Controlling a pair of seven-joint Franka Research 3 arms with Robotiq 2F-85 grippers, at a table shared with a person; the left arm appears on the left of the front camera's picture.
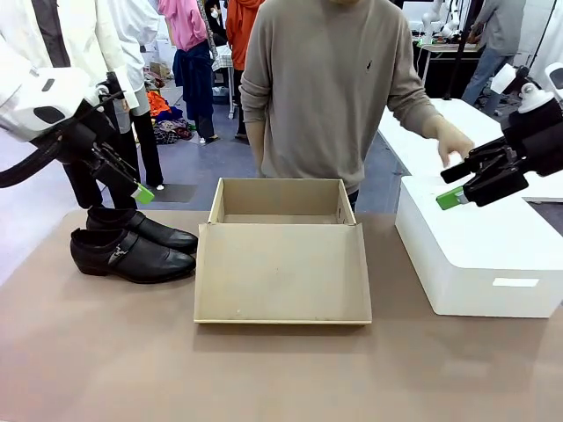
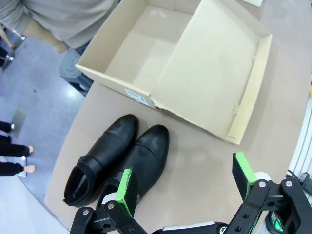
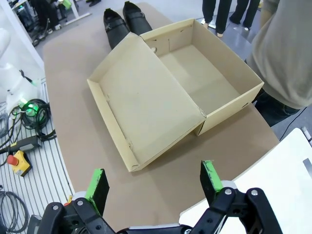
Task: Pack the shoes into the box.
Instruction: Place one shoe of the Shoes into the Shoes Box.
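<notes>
Shoes (image 2: 146, 151) lie lower left in the left wrist frame, just above the left fingers (image 2: 127, 191), which stand apart; right fingers (image 3: 210, 179), also apart, below the box (image 3: 195, 78).

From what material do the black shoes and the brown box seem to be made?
The shoes: probably leather or imitation, smooth black with soft shine on the toes. The box: tan cardboard, matte, with thin folded walls.
</notes>
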